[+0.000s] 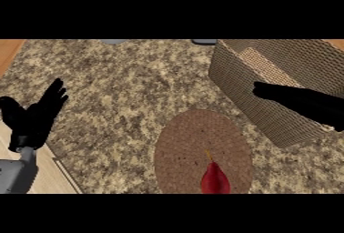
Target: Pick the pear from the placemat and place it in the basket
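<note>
So the counter (121, 77) is taking up pretty much the whole frame, speckled brown granite, with a bit of light wood showing along the left edge.

Next biggest is the basket (282, 127), sitting in the upper right. It's a woven tan thing with tall walls, and it's running off the right side of the frame. I'm looking down into it at an angle.

The mat (194, 136) is lying at lower centre, round and brown and woven. Its right edge is sitting just beside the basket's near corner, though I can't tell whether they're touching.

My right hand (309, 104) is hanging over the basket at the right of the frame. The fingers are stretching out pretty much straight toward the left, and it isn't holding anything that I can see.

My left hand (37, 116) is resting at the far left, open, fingers pointing up and thumb sticking out to the side, also holding nothing. The grey forearm (17, 175) is coming in from the lower left corner.

Smallest of all, the pear (215, 179). It's a red one, lying on the bottom part of the mat at lower centre, with its stem pointing toward the top of the frame. It's sitting well apart from both hands and outside the basket.
</note>
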